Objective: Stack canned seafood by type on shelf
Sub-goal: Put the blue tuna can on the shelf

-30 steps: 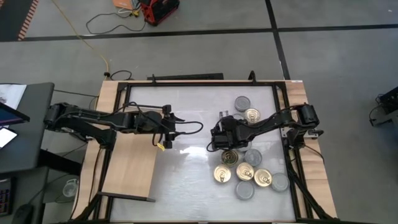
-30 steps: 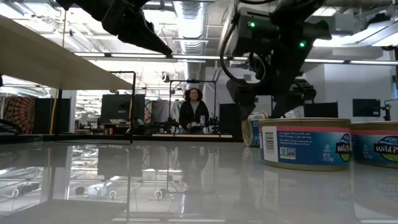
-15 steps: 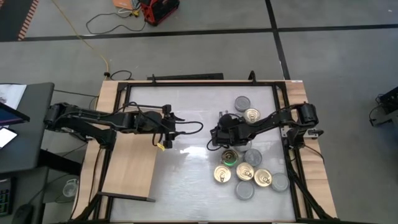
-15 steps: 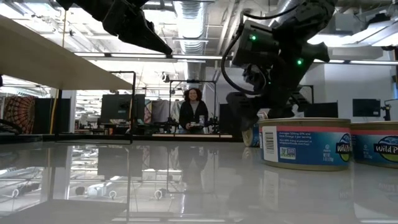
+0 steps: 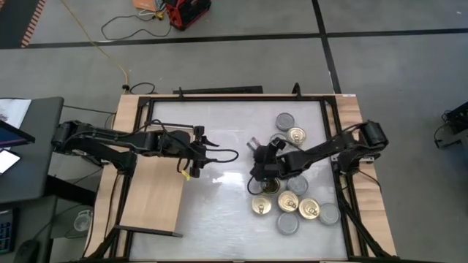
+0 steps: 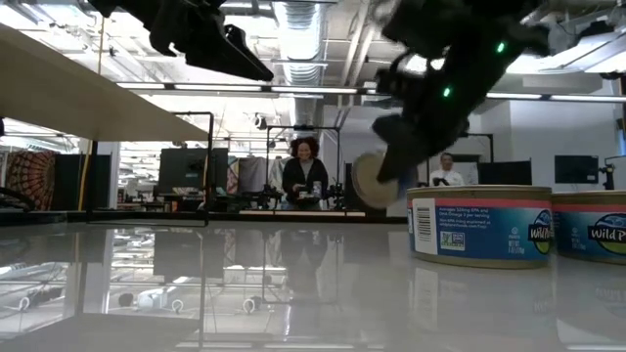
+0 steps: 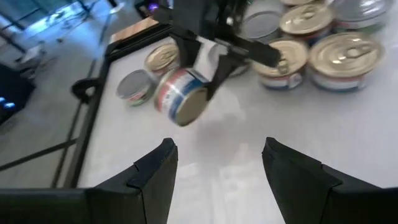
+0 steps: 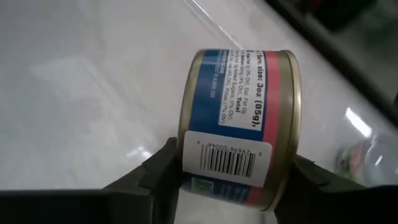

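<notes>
A blue-and-red labelled tin (image 8: pixel 239 124) of canned seafood hangs above the white table with my right gripper (image 5: pixel 265 174) shut on it, near the table's middle. Right of it lies a cluster of tins (image 5: pixel 296 206), some with gold tops and some with silver; two more (image 5: pixel 290 128) sit farther back. The shelf, a light wooden board (image 5: pixel 157 197), lies at the table's left. My left gripper (image 7: pixel 214 174) hovers open and holds nothing, between the shelf and the held tin. My right gripper pinches the tin between its two fingers (image 8: pixel 166 167), which stand at the tin's two flat ends (image 8: pixel 186 143). The fingers slant down from the table's right. The tin is tipped on edge, one round face (image 6: pixel 375 181) toward the table's near edge, clear of the table.
A black metal frame (image 5: pixel 219 98) runs around the table. A large tin (image 6: pixel 479 225) stands close to the low camera at the right. People stand in the room beyond the table's far edge.
My right gripper has shut on a tin at the left edge of the cluster, rolled its wrist and risen a little. The tin has come off the table, where it stood on its edge.
</notes>
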